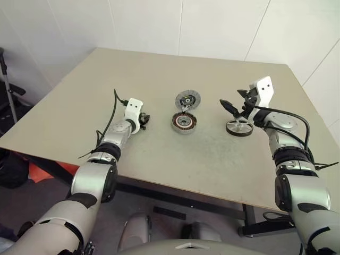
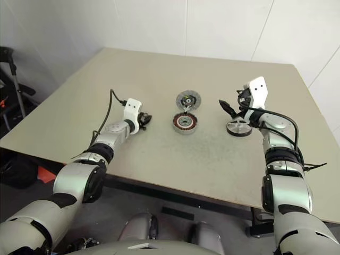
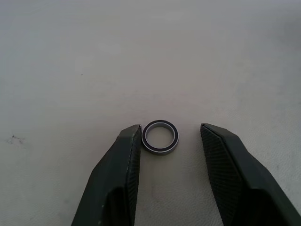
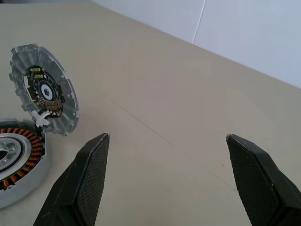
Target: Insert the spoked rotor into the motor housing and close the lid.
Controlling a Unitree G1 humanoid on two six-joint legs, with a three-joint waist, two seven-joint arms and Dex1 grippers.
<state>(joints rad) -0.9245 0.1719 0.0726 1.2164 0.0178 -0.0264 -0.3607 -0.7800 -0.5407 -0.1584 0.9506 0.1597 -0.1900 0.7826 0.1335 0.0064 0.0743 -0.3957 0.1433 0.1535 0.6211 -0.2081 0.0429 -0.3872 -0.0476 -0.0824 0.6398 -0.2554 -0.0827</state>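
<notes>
rotor (image 1: pixel 239 128) rests just under wide right fingers (image 4: pixel 92 174); left fingers (image 3: pixel 123 174) half-closed around washer (image 3: pixel 160 137).

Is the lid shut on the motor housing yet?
No, open: the lid stands tilted up behind the motor housing, leaving its copper windings exposed.

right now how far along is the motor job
Nothing looks done yet. The rotor lies on the table beside the open right gripper, not in the housing. The lid stands tilted behind the housing, not shut. In hand: the left gripper, open, straddles a small ring, one finger touching it. Left: insert the rotor, close the lid.
</notes>
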